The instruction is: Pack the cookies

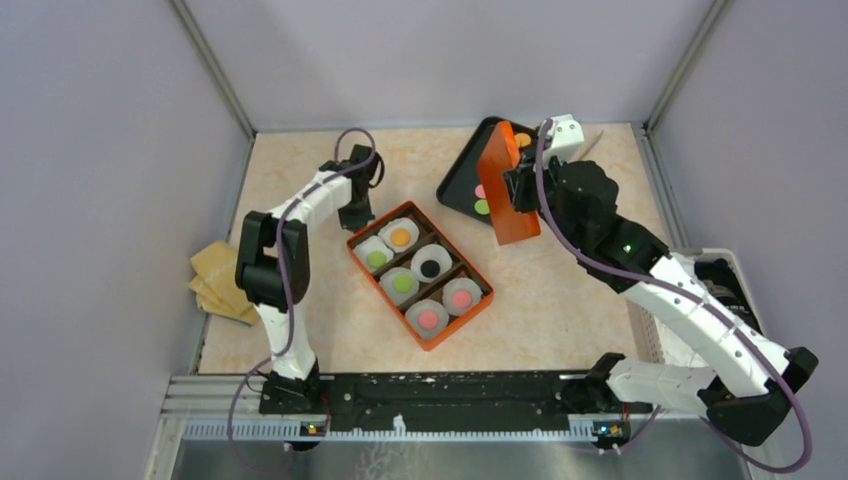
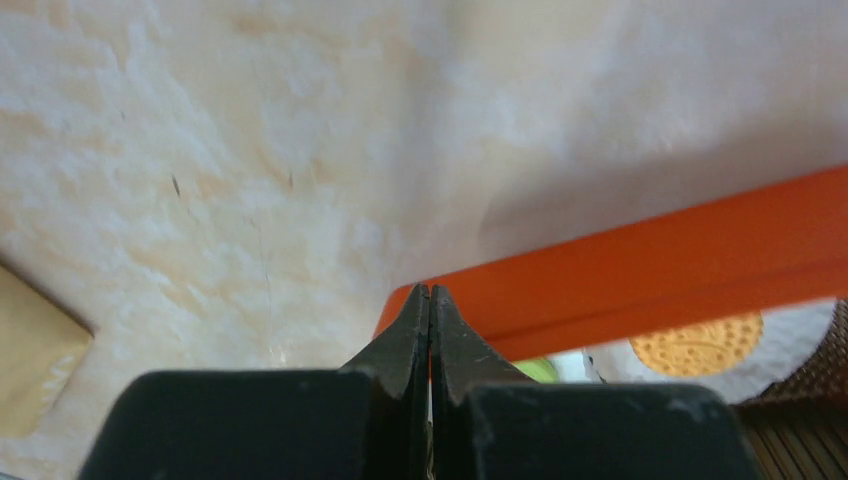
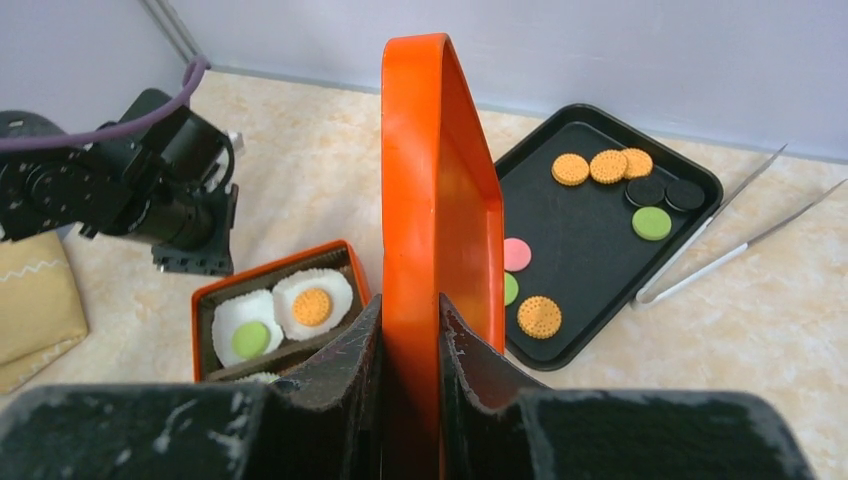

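Note:
An orange box point(image 1: 356, 243) holds white paper cups, each with one cookie: orange point(image 1: 400, 236), green point(image 1: 376, 258), black point(image 1: 431, 266), green, pink point(image 1: 462, 297) and pink. My right gripper point(image 3: 412, 305) is shut on the orange lid point(image 3: 432, 180), held on edge above the black tray point(image 1: 460, 180). Loose cookies lie on the tray point(image 3: 590, 250): orange point(image 3: 540, 316), pink point(image 3: 516, 254), green point(image 3: 651, 222), black point(image 3: 685, 194). My left gripper point(image 2: 430, 293) is shut and empty, at the box's left corner point(image 2: 640, 270).
Metal tweezers point(image 3: 720, 240) lie on the table right of the tray. Tan cloths point(image 1: 218, 282) sit at the left edge. A white basket point(image 1: 735, 290) stands at the right under my right arm. Walls enclose the table.

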You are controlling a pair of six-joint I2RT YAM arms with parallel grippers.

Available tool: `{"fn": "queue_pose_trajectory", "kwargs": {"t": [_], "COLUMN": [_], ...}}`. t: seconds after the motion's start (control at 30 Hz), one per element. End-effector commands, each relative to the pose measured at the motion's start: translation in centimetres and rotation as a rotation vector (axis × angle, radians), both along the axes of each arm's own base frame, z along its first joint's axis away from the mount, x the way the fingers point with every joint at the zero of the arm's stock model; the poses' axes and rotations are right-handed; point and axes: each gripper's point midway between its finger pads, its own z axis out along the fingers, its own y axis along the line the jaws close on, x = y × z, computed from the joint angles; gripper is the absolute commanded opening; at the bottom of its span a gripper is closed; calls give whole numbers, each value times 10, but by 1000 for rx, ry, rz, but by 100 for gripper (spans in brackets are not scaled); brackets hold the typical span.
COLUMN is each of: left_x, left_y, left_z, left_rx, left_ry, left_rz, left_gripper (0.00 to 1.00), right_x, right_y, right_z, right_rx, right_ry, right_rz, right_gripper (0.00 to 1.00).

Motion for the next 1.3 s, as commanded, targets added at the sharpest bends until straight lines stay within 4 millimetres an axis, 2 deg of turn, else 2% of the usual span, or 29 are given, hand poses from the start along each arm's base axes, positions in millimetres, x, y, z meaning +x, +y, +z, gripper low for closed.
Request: {"fn": "queue_pose_trajectory", "kwargs": {"t": [0.0, 0.13, 0.2, 0.27, 0.43, 0.53, 0.7, 0.9, 1.13, 1.27], "left_x": [-30, -39, -38, -42, -52, -59, -67, -55, -11, 21], "left_y": [-21, -53, -78, -103, -164, -189, -215, -241, -254, -258], "left_z": [31, 69, 84, 91, 77, 60, 33, 19, 5, 6], "left_rx": [36, 9, -47, -110, -220, -242, -260, -313, -266, -298], "left_ry": [-62, -168, -219, -235, -216, -178, -115, -123, -165, -202], "left_rz": [-13, -89, -178, -263, -468, -535, -603, -631, -583, -525], "left_gripper": [0, 0, 0, 0, 0, 0, 0, 0, 0, 0], "right_x": [-15, -20, -22, -25, -33, -40, -43, -41, -38, -36], "right_y": [-17, -29, -36, -46, -69, -74, -85, -83, -79, -76], "right_z": [67, 73, 79, 89, 113, 122, 121, 113, 104, 98], "right_rx": [121, 128, 136, 138, 128, 145, 146, 146, 136, 128], "right_ry": [-148, -164, -180, -202, -239, -252, -249, -231, -215, -202], "right_rz": [-5, -36, -57, -86, -145, -143, -180, -183, -179, -175], "right_gripper": [0, 0, 0, 0, 0, 0, 0, 0, 0, 0]}}
